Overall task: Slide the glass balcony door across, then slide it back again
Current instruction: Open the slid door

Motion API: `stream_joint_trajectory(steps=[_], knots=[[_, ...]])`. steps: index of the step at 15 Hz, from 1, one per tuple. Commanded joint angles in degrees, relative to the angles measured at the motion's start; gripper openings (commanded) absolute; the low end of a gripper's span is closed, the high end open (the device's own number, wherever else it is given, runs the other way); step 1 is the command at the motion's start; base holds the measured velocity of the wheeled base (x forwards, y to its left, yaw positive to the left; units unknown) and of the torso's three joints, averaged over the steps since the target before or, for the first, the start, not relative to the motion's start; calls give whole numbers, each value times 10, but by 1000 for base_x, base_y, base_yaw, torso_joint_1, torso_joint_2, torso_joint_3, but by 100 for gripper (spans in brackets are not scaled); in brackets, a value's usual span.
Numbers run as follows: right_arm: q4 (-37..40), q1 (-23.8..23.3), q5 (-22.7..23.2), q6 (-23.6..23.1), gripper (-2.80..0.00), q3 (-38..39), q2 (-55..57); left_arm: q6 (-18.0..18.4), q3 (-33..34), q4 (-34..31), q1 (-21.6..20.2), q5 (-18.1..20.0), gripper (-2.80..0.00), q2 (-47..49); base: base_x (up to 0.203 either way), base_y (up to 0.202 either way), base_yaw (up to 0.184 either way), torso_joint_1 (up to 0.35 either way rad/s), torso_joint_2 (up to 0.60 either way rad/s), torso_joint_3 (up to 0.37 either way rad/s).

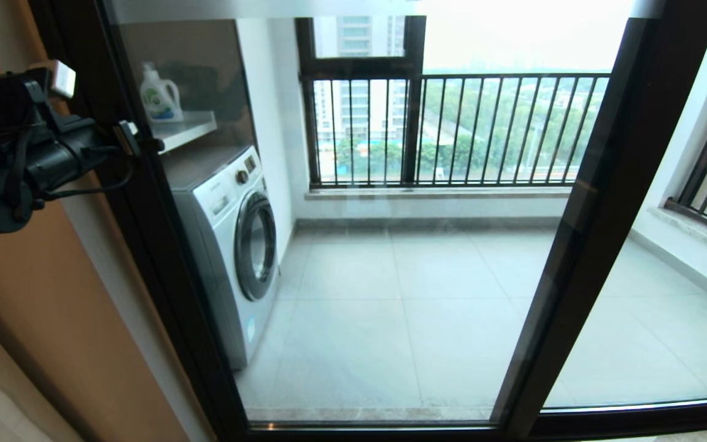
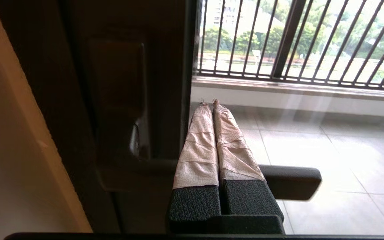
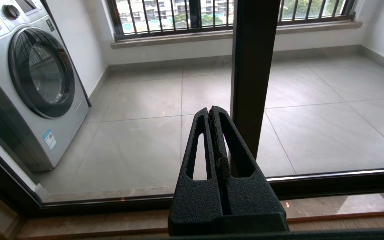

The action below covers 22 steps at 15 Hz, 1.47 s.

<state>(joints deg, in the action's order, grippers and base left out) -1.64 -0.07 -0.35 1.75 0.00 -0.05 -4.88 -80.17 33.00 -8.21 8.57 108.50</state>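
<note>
The glass balcony door [image 1: 145, 245] fills the head view, and its dark left stile stands against the beige wall. My left gripper [image 1: 148, 145] is at that stile, high on the left. In the left wrist view its tape-wrapped fingers [image 2: 198, 140] are shut with nothing between them. They lie along the stile's inner edge, beside the narrow dark handle [image 2: 117, 100], and their tips point at the glass. My right gripper [image 3: 212, 109] is shut and empty, low before the door's bottom rail. It is just left of the dark middle stile [image 3: 252, 66] and does not show in the head view.
Behind the glass, a white washing machine [image 1: 237, 245] stands at the left under a shelf [image 1: 185, 129] with a detergent bottle [image 1: 160, 95]. The black-barred railing window [image 1: 452, 129] closes the balcony's far side. The beige wall [image 1: 53, 319] adjoins the door's left stile. A second dark-framed panel [image 1: 648, 319] is at right.
</note>
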Motion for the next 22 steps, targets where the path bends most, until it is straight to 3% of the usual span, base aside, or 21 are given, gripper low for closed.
stream_joint_trajectory(steps=[1,15,19,22], knots=[[0,0,0,0,-280,6,0,0,25,1,7,0,-280,-20,0,0,0,0,0,0],[0,0,0,0,-280,6,0,2,91,2,6,-4,-280,1,0,0,0,0,0,0],[0,0,0,0,-280,6,0,33,98,2,6,-4,-280,11,0,0,0,0,0,0],[0,0,0,0,-280,6,0,35,97,2,6,-5,-280,12,0,0,0,0,0,0]])
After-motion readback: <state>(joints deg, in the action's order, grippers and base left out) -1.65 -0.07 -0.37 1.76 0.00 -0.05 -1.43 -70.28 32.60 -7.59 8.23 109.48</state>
